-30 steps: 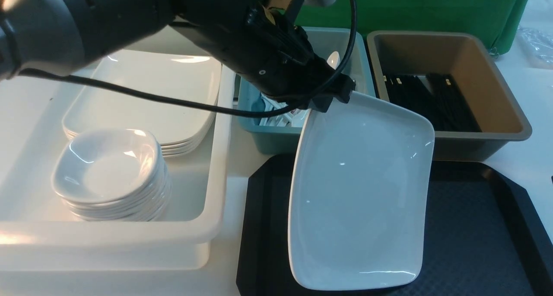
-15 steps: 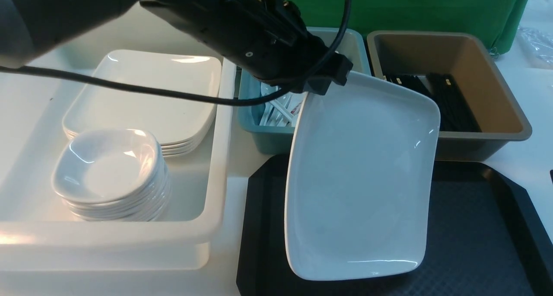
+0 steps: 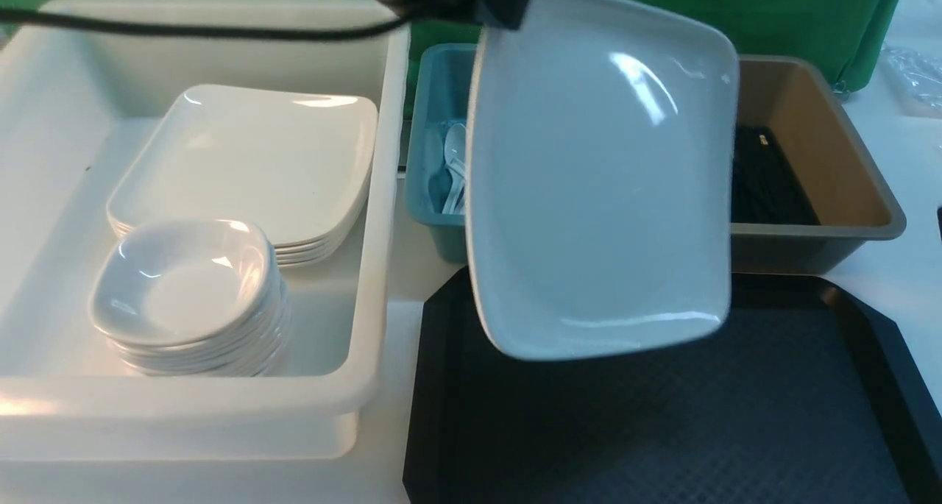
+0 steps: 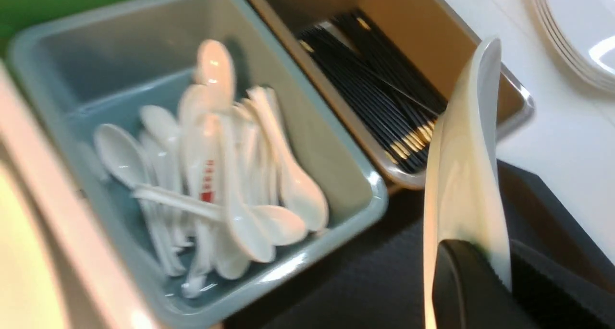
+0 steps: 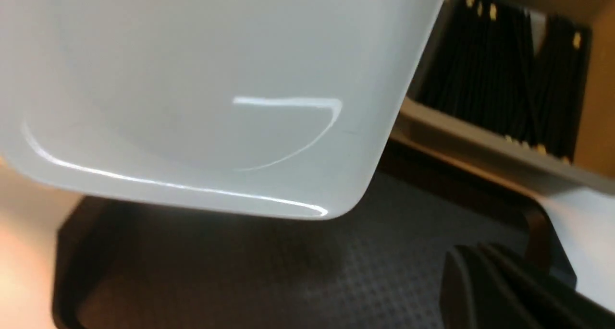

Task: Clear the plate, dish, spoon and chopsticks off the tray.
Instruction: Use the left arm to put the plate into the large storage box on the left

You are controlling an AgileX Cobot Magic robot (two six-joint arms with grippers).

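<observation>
The left hand (image 4: pixel 495 276) is clamped on the rim of the plate (image 3: pixel 600 180): in the left wrist view its black fingers (image 4: pixel 456 286) sit either side of the white edge at the lower right of the frame. In the front view the plate fills the centre, tipped steeply up, with its lower edge above the black tray (image 3: pixel 662 430) and not touching it. It hides part of the teal bin (image 3: pixel 430 195) and the brown bin (image 3: pixel 817 165) behind it.

One of the white spoons (image 4: pixel 226 175) in the teal bin bears a red mark (image 4: pixel 207 182), too blurred to read. Black chopsticks with gold bands (image 4: pixel 379 103) lie in the brown bin.

Only a ridged black part of the right hand (image 5: pixel 480 281) shows at lower right of its own view, but it is shut.
</observation>
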